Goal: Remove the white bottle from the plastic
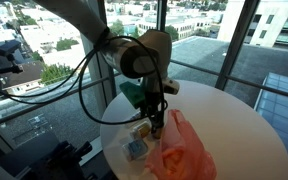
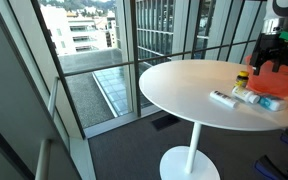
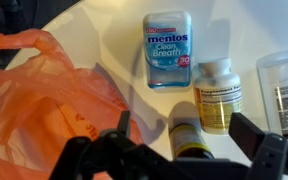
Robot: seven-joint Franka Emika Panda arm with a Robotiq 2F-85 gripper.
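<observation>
An orange plastic bag lies crumpled on the round white table and shows in both exterior views. A white bottle with a yellow label lies on the table outside the bag, beside a second white container. My gripper is open and hangs low over the table next to the bag. A small dark bottle with a yellow label sits on the table below its fingers. What is inside the bag is hidden.
A blue Mentos box lies beyond the bottles. The table stands by floor-to-ceiling windows with a railing. In an exterior view, a white tube lies near the table's edge.
</observation>
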